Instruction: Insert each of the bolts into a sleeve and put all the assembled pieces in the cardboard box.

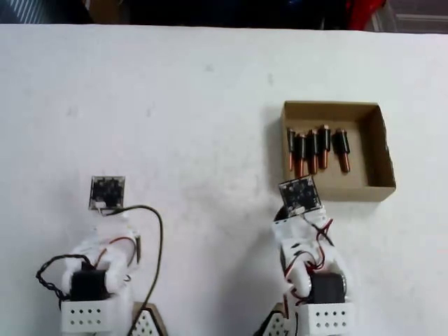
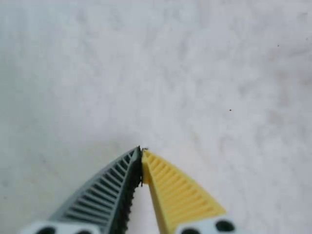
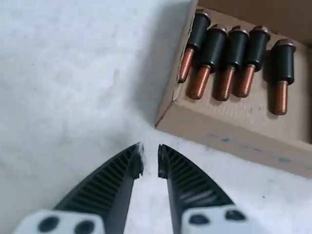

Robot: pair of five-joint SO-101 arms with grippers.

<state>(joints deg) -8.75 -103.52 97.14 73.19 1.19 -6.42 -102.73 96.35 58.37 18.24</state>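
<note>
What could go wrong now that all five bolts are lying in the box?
Two things, maybe. The right gripper sits empty and slightly open, close to a corner of the cardboard box. A forward move could shove the box across the table. The five sleeved bolts lie loose side by side, so a bump might roll them or shake one apart.

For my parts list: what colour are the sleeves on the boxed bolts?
Black cylindrical sleeves, best in right wrist view.
</note>
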